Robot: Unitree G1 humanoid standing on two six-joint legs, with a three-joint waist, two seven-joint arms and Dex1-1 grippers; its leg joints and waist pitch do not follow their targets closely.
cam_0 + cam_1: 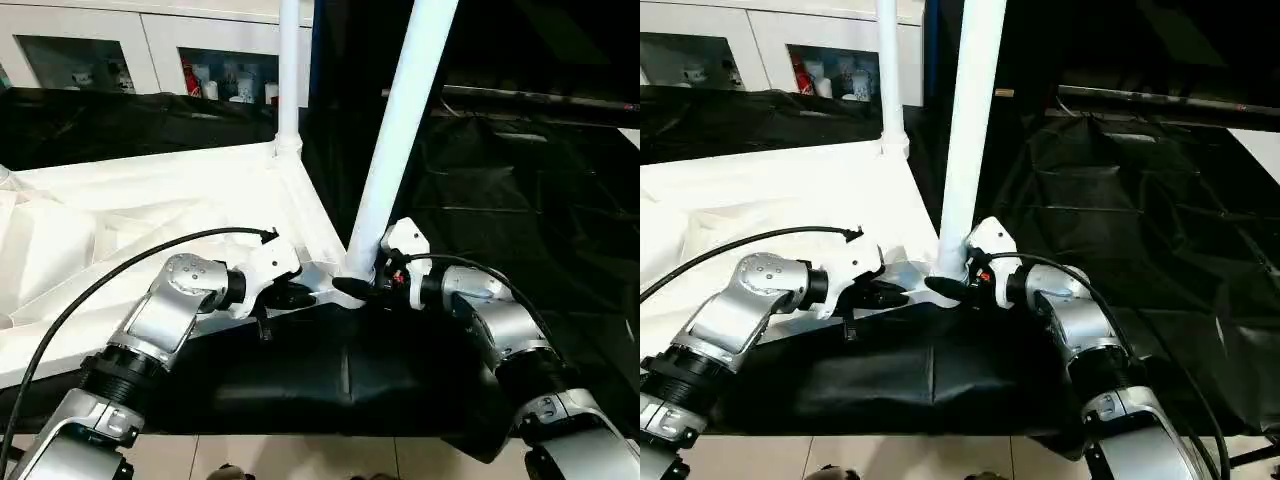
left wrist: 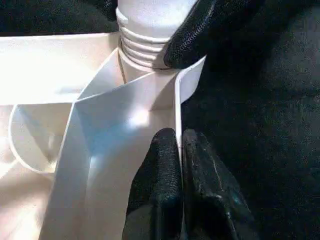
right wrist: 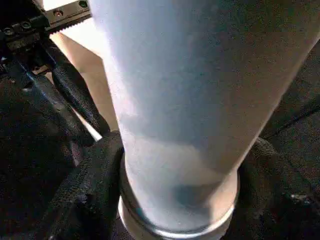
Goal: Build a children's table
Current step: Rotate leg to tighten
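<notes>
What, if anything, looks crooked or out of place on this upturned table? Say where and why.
The near leg looks askew: it leans away from the far leg, which stands upright in its corner of the table top. The right gripper clasps its base, and in the left wrist view its threads show above the socket.

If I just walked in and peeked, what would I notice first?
Two tall white legs: the near leg rises from the near corner of the upside-down white table top, the far leg from the far corner. The right gripper wraps the near leg's base, while the left gripper pinches the top's edge beside it.
</notes>
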